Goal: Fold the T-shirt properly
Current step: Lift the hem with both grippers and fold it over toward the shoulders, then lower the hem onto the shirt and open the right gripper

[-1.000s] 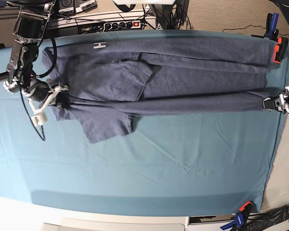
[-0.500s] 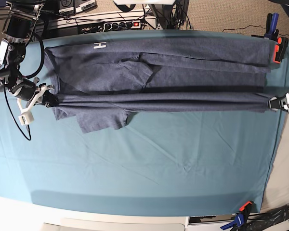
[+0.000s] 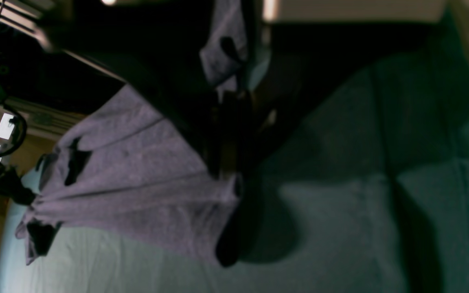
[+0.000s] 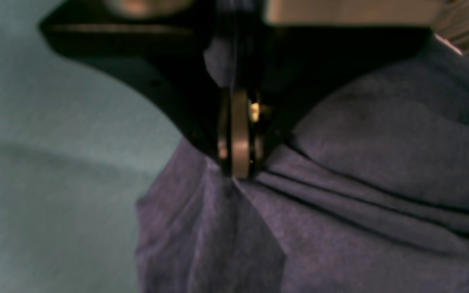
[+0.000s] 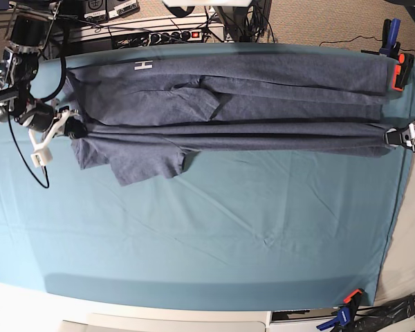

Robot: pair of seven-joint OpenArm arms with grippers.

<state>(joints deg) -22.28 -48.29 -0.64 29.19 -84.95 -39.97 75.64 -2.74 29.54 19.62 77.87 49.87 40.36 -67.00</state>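
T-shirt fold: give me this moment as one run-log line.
T-shirt: stretched across teal cloth | left gripper: shut on T-shirt | right gripper: shut on T-shirt

**A robotics lab bench**

This looks like a lab or workshop. A teal table cloth is stretched over the bench and pinned with orange-and-blue spring clamps at its corners. Along the far edge lie a power strip and tangled cables; two robot arms stand at its ends.
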